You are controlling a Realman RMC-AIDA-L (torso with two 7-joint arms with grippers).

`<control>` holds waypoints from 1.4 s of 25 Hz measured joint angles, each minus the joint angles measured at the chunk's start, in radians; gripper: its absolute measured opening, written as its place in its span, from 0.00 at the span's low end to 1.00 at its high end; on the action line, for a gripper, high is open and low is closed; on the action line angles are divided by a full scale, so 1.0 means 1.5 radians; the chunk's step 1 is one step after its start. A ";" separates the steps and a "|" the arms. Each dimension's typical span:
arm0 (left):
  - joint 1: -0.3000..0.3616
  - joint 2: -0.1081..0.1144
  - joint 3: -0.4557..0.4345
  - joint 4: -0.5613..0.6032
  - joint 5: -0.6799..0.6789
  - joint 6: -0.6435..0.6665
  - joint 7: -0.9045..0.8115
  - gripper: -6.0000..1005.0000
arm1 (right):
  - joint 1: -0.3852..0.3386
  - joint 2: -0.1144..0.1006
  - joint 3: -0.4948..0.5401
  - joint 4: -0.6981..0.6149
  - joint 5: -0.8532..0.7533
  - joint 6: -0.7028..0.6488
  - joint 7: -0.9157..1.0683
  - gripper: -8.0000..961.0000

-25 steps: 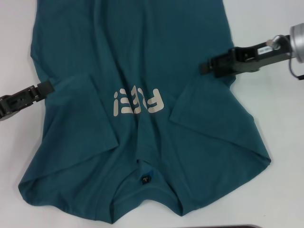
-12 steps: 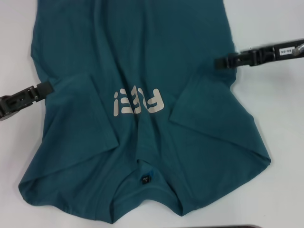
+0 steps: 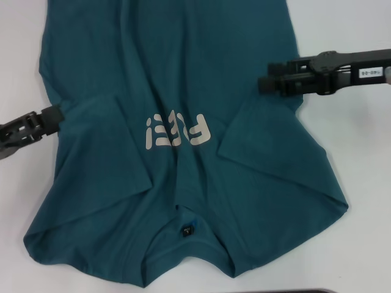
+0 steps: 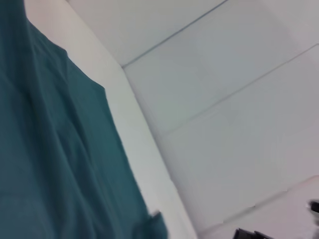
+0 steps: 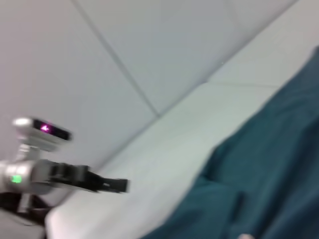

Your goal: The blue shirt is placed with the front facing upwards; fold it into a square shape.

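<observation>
Teal-blue shirt (image 3: 177, 140) lies spread on the white table (image 3: 360, 152), beige lettering up, collar with black tag (image 3: 187, 231) nearest the robot. Left claw (image 3: 52, 114) touches its left edge, right claw (image 3: 269, 82) its right edge; whether either grips cloth cannot be told.

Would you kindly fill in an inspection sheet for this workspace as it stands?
Surface: white table, mostly covered by cloth.
Job's things: blue shirt spread front up, lettering showing, both sleeves folded inward, collar tag nearest the robot.
Clutter: nothing seen.
Grippers: left claw at the shirt's left edge; right claw over its right edge.
Cables: nothing seen.
Surroundings: pale panelled wall in wrist views.
</observation>
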 joint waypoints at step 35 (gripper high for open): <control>0.100 0.038 -0.001 -0.018 0.121 0.045 -0.051 0.93 | -0.011 0.000 0.107 0.044 0.005 0.077 0.131 0.77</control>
